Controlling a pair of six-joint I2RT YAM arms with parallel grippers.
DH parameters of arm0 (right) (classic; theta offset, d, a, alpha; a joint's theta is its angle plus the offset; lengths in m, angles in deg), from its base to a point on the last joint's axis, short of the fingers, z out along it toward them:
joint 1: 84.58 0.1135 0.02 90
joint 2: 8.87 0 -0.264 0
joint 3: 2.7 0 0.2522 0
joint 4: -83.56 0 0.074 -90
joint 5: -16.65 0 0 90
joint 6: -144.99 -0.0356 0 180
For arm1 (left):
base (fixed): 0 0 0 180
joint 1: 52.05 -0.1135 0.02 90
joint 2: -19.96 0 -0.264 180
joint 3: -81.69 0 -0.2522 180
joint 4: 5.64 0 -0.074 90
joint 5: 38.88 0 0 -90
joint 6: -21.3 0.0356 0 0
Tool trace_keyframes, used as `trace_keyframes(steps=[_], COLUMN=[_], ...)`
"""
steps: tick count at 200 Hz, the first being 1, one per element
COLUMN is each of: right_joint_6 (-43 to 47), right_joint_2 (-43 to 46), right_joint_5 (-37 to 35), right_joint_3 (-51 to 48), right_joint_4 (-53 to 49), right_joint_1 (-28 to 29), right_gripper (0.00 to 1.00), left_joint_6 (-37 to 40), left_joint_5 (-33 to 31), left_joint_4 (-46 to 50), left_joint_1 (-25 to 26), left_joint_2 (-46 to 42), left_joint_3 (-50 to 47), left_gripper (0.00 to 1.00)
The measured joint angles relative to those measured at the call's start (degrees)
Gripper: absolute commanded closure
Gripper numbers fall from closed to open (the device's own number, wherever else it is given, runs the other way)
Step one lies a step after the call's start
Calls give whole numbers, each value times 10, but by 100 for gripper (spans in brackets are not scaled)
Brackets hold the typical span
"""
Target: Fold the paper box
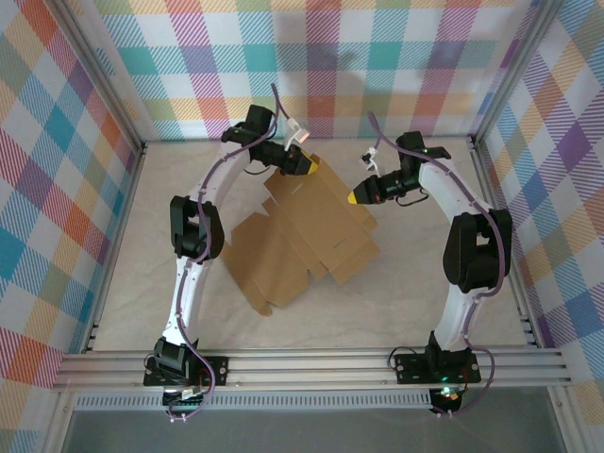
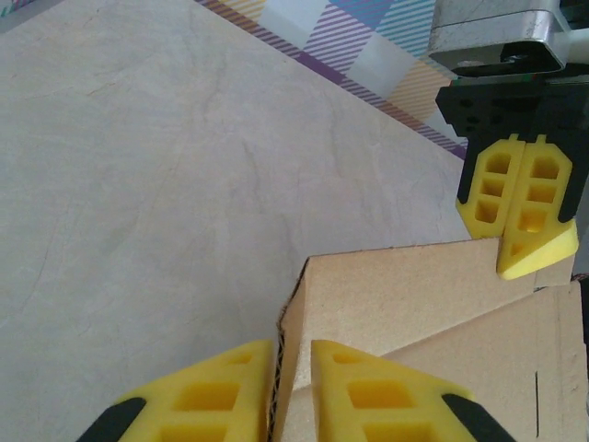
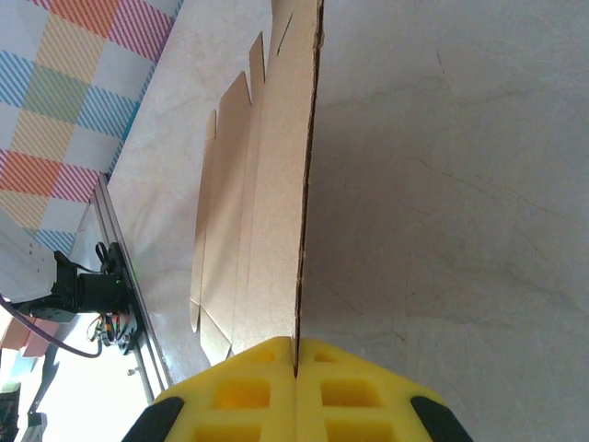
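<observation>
The paper box (image 1: 302,236), a flat die-cut sheet of brown corrugated card, lies mid-way across the bench (image 1: 415,293) with its far corner lifted. We judge it light, stiff across its panels, ready to bend at the scores and easily creased, so we would hold it by its edges. The right fingers (image 3: 248,391) are closed on one thin edge; the left fingers (image 2: 207,396) straddle a raised flap, narrowly parted, and do not yet pinch it

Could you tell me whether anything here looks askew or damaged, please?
The paper box lies as an unfolded sheet, skewed diagonally to the table, its far end lifted off the surface where the right claw pinches one edge and the left claw's fingers are parted around another. No tears or crushing are visible.
</observation>
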Motion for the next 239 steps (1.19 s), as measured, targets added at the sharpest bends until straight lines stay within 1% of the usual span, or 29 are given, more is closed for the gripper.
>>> trace_keyframes(steps=[12, 17, 68, 70, 74, 82, 100, 109, 117, 132, 154, 182, 189, 214, 239], right_joint_6=[0, 0, 1, 0, 1, 1, 3, 3, 5, 8, 11, 11, 11, 2, -35], right_joint_2=[0, 0, 0, 0, 0, 0, 0, 0, 0, 0, 0, 0, 0, 0, 2], right_joint_5=[0, 0, -2, -2, -2, -2, -1, -1, 0, 1, 3, 2, 2, -4, -19], right_joint_3=[0, 0, 0, 0, 0, 0, 0, 0, 0, 0, 0, 0, 0, 0, -10], right_joint_4=[0, 0, 0, 0, 0, 0, -3, -4, -6, -11, -14, -12, -13, -12, 14], right_joint_1=[0, 0, 0, 0, 0, 0, 0, 0, 0, 0, 0, 0, 0, 0, 3], right_gripper=[100, 100, 100, 100, 100, 100, 100, 100, 100, 100, 100, 100, 100, 100, 100], left_joint_6=[0, -2, -4, -5, -6, -5, -15, -16, -19, -23, -29, -22, -17, -7, 3], left_joint_5=[-1, -2, -3, -3, -4, -6, -11, -14, -16, -17, -15, -6, -5, -7, -35], left_joint_4=[0, 0, -2, -2, -3, -6, -15, -19, -22, -30, -33, -27, -25, -17, -26], left_joint_1=[0, 0, 0, 0, 0, -1, -1, -1, -1, -1, -2, -1, -1, -1, 4], left_joint_2=[0, 0, -3, -3, -3, -5, -10, -13, -15, -19, -21, -21, -21, -21, -42], left_joint_3=[0, 0, 0, 0, 0, 0, -1, -1, -1, -1, -1, -1, -1, -2, -36], left_gripper=[71, 69, 63, 62, 56, 49, 47, 49, 54, 69, 85, 96, 98, 98, 98])
